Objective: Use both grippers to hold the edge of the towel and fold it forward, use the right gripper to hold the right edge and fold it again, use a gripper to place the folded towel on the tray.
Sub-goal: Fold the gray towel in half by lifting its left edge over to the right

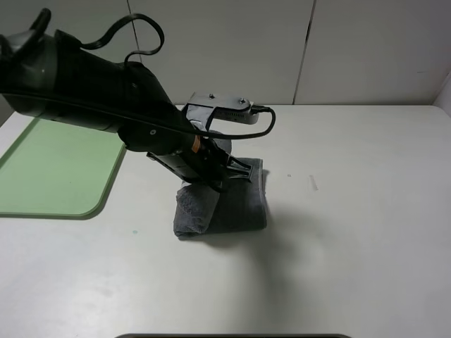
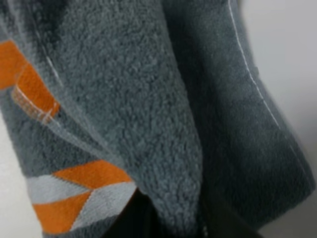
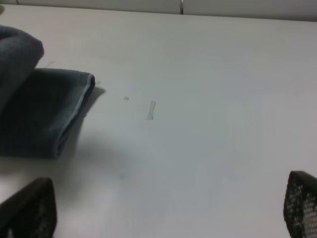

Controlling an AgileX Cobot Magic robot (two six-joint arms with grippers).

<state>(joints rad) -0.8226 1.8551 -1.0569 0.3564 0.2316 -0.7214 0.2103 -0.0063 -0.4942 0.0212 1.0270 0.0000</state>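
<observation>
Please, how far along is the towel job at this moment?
Done: the towel already lies folded into a small thick packet. In hand: the left tool is shut on it; the right tool stands open, apart from it. Left: carrying it to the green tray, which it does not touch yet.

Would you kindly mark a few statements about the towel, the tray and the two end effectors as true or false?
1. The towel lies on the tray. False: it is on the white table, beside the tray.
2. The left end effector is shut on the towel. True.
3. The right end effector grips the towel's edge. False: it is open, holds nothing and is clear of the towel.
4. Orange patches show on the towel. True.
</observation>
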